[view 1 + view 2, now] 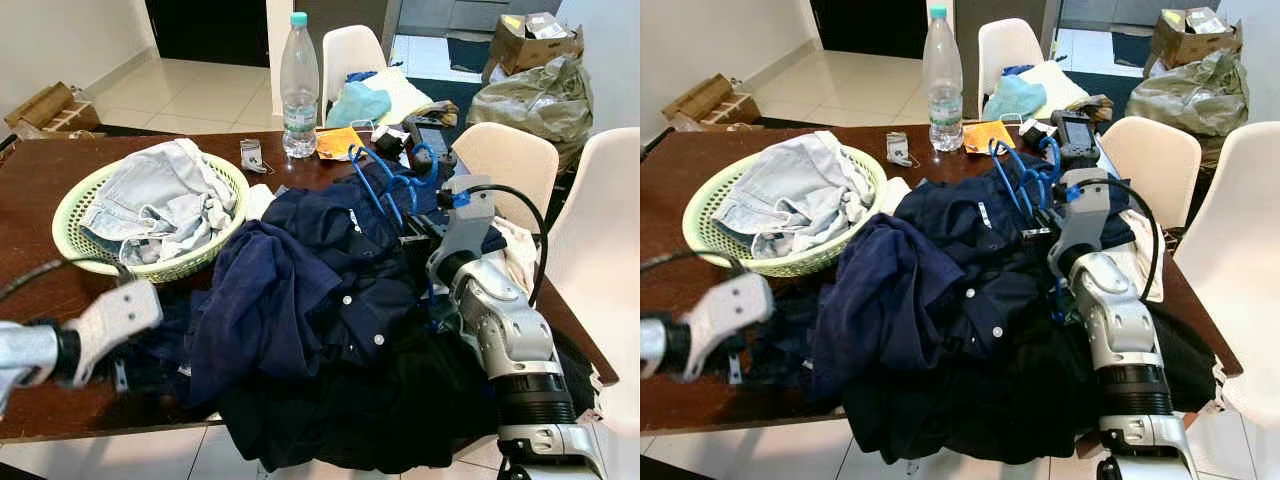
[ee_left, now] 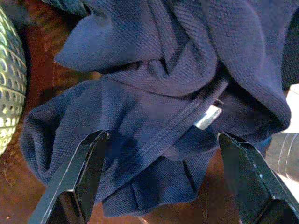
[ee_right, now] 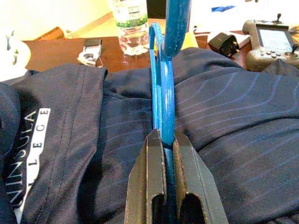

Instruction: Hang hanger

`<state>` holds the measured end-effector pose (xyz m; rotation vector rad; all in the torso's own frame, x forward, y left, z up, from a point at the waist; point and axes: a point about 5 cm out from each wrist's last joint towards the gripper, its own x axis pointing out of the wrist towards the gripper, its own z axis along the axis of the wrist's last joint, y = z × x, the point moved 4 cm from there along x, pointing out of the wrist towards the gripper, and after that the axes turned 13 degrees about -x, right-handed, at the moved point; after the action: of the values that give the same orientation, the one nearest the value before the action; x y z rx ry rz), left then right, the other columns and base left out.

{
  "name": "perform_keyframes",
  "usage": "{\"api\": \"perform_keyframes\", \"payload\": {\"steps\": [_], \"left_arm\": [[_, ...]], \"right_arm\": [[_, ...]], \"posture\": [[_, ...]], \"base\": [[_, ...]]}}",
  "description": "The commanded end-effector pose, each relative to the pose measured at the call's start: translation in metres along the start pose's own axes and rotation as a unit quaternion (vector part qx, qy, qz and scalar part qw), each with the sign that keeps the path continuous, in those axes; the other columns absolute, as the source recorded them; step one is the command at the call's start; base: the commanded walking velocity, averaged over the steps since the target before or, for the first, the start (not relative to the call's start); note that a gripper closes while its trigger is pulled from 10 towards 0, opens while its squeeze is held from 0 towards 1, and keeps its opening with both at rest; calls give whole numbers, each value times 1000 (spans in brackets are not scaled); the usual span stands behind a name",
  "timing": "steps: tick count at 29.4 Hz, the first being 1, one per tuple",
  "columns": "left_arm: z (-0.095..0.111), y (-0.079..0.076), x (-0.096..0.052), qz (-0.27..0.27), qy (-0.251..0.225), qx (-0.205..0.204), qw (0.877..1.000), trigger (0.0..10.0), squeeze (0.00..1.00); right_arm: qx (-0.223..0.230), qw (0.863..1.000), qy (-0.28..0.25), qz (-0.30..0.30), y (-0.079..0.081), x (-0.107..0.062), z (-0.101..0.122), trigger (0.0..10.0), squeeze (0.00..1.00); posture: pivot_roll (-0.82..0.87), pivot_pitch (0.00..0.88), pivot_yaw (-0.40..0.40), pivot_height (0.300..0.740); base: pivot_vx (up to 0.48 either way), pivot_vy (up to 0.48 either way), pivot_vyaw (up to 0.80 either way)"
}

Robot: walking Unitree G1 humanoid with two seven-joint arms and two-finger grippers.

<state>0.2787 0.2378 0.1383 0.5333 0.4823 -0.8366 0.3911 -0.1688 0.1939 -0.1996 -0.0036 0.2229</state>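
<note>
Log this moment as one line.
right gripper: shut on blue hanger | left gripper: open over navy shirt | hanger: unhung

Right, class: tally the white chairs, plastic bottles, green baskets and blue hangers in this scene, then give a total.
White chairs: 3
Bottles: 1
Baskets: 1
Hangers: 1, held by the right gripper
Total: 6

Blue hanger (image 1: 1025, 180) tilted up over heaped navy clothes (image 1: 940, 300) on the brown desk (image 1: 670, 160), just ahead of the right gripper (image 1: 1048, 222); jaws shut on the hanger. Beyond the hanger: water bottle (image 1: 943, 80), orange packet (image 1: 985, 135), handheld controller (image 1: 1076, 135). Green basket (image 1: 780, 262) of pale denim well off toward the left gripper (image 1: 735, 370).
</note>
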Motion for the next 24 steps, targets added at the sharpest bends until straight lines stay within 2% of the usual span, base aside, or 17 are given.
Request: {"api": "perform_keyframes", "payload": {"steps": [1,4,5,7,11,13,16,20,24], "left_arm": [[-12,-6,2,-16,23,-2,1000,10000,0],[-16,-8,-2,-24,36,-4,999,10000,0],[-19,-10,-8,-38,49,-8,998,10000,0],[-19,-10,-8,-38,49,-8,998,10000,0],[-19,14,-32,-4,94,35,995,10000,0],[-20,19,-36,5,105,45,993,10000,0],[-16,39,-48,53,121,73,989,10000,0],[-11,51,-48,92,109,90,986,10000,0],[-16,47,-41,82,112,87,987,10000,0]], "right_arm": [[4,999,47,-1,0,-4,-25,10000,0],[3,999,48,-3,-1,-5,-25,10000,0],[3,999,49,-4,-2,-5,-25,10000,0],[3,999,49,-4,-2,-5,-25,10000,0],[3,999,49,-3,-1,-5,-25,10000,0],[3,999,49,-3,-1,-4,-25,10000,0],[3,999,48,-2,0,-4,-24,10000,0],[3,999,48,-1,1,-4,-24,10000,0],[2,999,49,1,1,-4,-24,10000,0]], "posture": [[178,145,7,740],[179,145,5,740],[179,142,4,740],[179,142,4,740],[180,139,3,740],[180,139,3,740],[178,137,4,740],[178,138,5,740],[167,141,4,740]], "base": [[0,0,0],[0,0,0],[0,0,0],[0,0,0],[0,0,0],[0,0,0],[0,0,0],[0,0,0],[0,0,0]]}}
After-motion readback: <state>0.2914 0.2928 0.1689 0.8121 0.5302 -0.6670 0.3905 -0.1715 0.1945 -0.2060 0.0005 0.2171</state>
